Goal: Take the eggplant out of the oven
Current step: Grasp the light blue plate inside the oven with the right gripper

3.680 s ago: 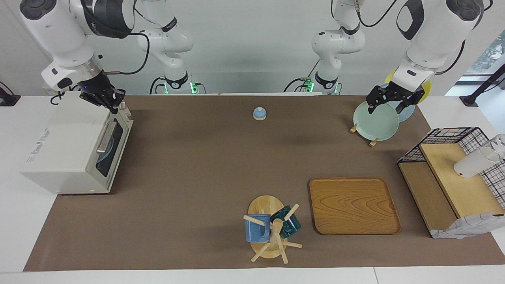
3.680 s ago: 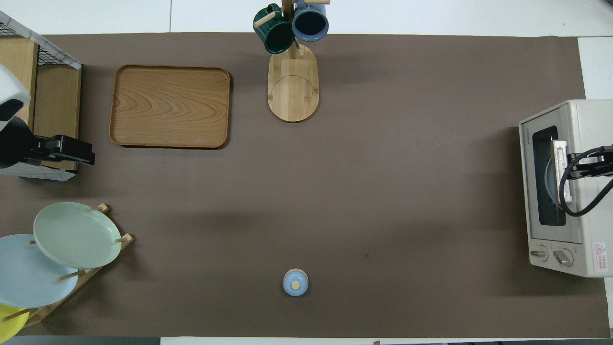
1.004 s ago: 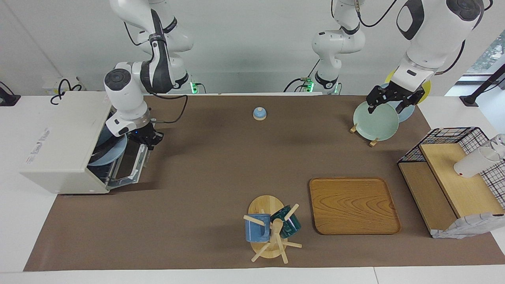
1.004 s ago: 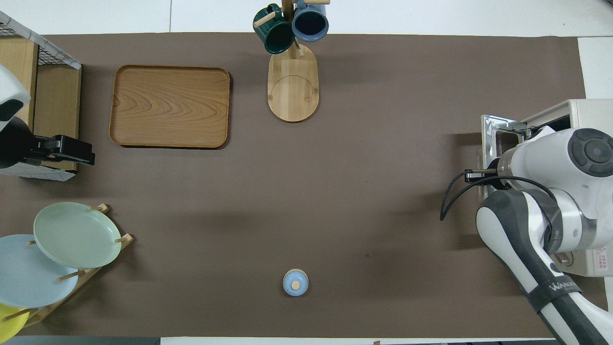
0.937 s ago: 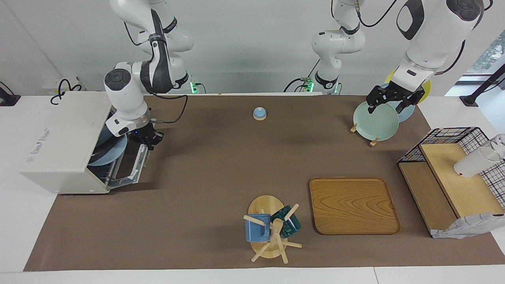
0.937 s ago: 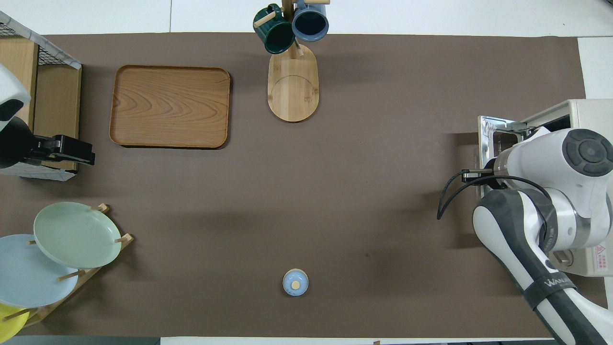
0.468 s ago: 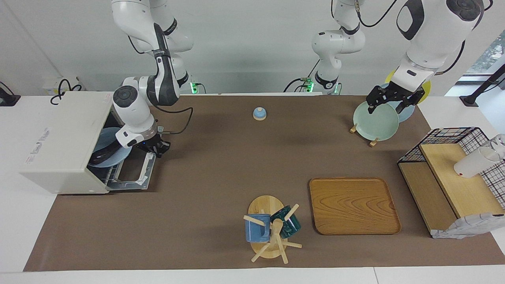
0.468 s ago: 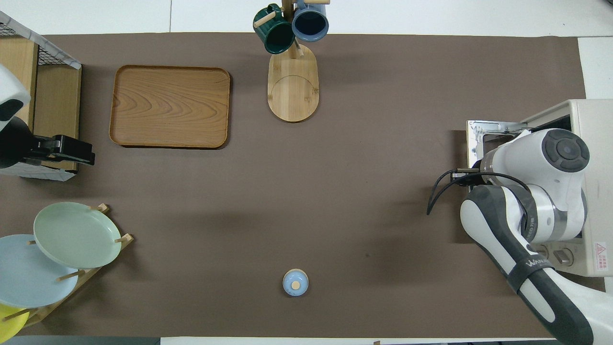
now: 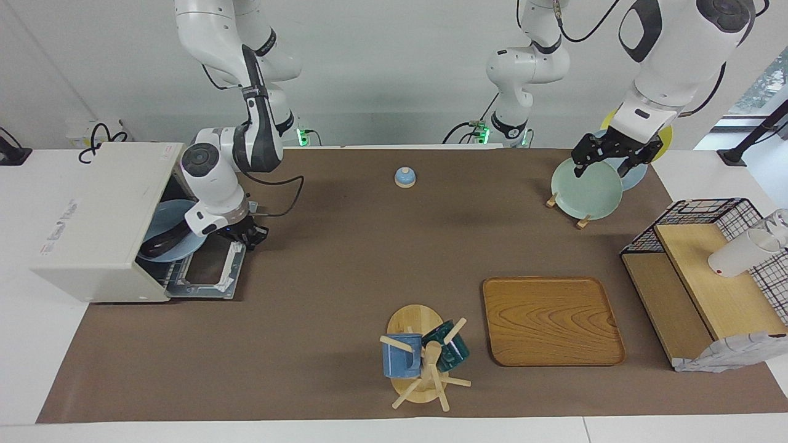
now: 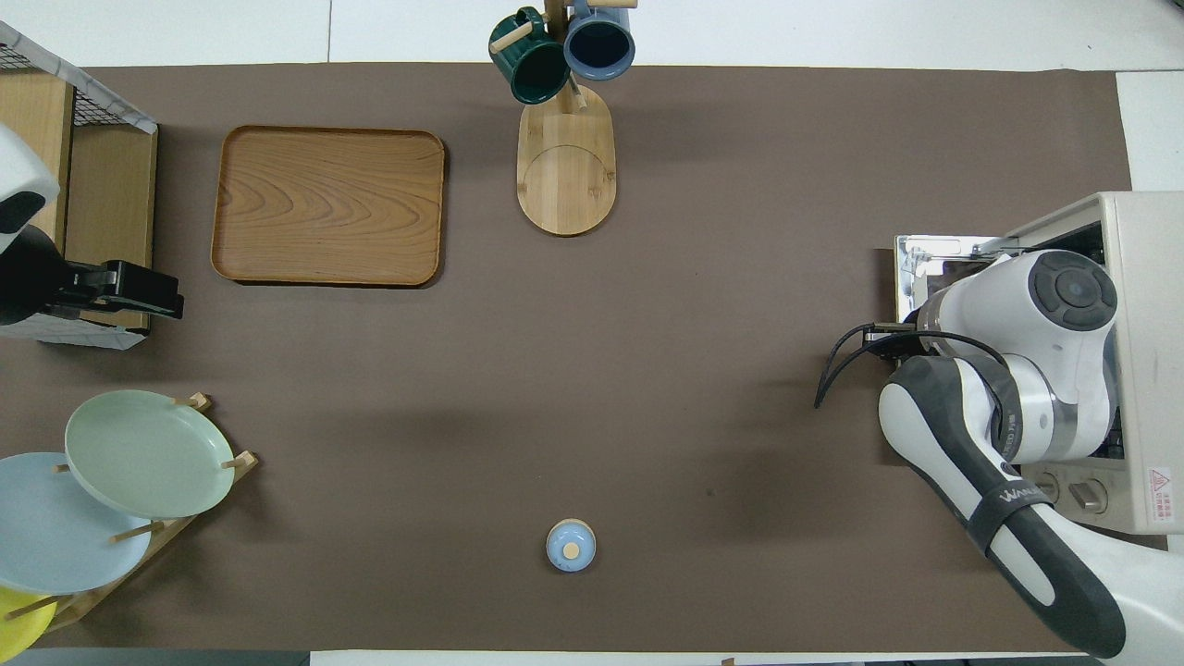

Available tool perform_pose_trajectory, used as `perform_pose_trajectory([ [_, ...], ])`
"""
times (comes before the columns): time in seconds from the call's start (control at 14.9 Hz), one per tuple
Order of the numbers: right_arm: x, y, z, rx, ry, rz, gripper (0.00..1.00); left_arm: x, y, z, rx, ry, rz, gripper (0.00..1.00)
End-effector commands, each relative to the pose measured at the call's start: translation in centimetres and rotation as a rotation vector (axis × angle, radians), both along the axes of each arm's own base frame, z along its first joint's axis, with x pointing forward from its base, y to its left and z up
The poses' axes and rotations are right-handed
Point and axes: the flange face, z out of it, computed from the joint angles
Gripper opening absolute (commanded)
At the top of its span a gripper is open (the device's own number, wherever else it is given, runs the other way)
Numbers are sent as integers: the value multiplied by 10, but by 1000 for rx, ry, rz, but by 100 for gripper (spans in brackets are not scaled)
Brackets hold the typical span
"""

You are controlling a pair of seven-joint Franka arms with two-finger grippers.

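The cream-white oven (image 9: 92, 221) stands at the right arm's end of the table, and its door (image 9: 206, 274) lies folded down flat. Inside, the dark eggplant (image 9: 161, 244) lies on a light blue plate (image 9: 166, 221). My right gripper (image 9: 245, 237) is at the door's outer edge, shut with no handle between its fingers. In the overhead view the right arm covers most of the door (image 10: 925, 254) and the oven's (image 10: 1142, 277) opening, so the eggplant is hidden there. My left gripper (image 9: 603, 165) waits open over the plate rack.
A green plate (image 9: 585, 187) stands in the rack at the left arm's end. A wooden tray (image 9: 551, 320), a mug tree (image 9: 425, 357) with two mugs, a small blue lid (image 9: 404, 177) and a wire shelf rack (image 9: 702, 271) stand on the brown mat.
The right gripper has pulled the oven door from shut down to flat, moving away from the oven. The plate with the eggplant now shows inside. The left arm has not moved.
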Motion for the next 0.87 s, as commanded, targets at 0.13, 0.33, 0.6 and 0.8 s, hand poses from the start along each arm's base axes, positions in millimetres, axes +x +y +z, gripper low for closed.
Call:
perform_pose_trajectory([
  [0.13,18,-2,25,-27,-13,-18,0,-3,3,4,22,-4,-8,100],
  [0.33,19,-2,45,-27,-1,-18,0,-3,3,4,22,-4,-8,100],
  [0.6,17,-20,92,-41,50,-39,27,-3,3,4,22,-4,-8,100],
  [0.8,15,-41,100,-69,70,-51,39,-3,3,4,22,-4,-8,100],
])
